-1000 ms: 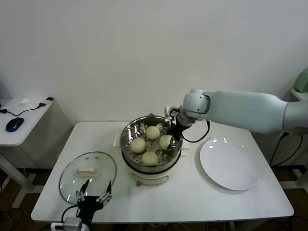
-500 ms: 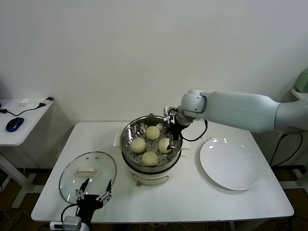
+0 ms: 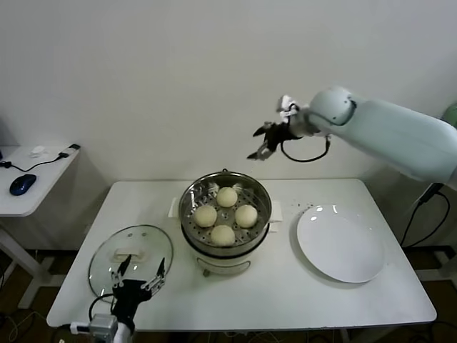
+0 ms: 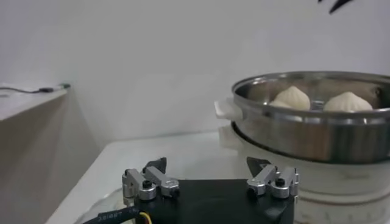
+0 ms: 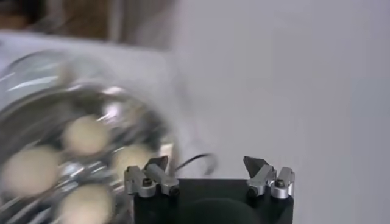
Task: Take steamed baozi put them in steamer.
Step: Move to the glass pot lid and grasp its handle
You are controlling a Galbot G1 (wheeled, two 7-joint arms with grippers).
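Observation:
The steamer, a shiny steel pot on a white base, stands mid-table. Several cream-white steamed baozi lie on its perforated floor, among them the one at the right and the one at the back. My right gripper hangs open and empty high above the pot's back right rim. The right wrist view looks down past that gripper at blurred baozi. My left gripper is open at the table's front left. The left wrist view shows the left gripper empty, with the steamer beyond.
A round glass lid with a white handle lies flat on the table left of the steamer, under my left gripper. A flat white plate lies bare at the right. A side desk with a blue mouse stands far left.
My right gripper opened and let a baozi go at the steamer's right side. It then rose up and back, away from the pot. The left arm rose slightly.

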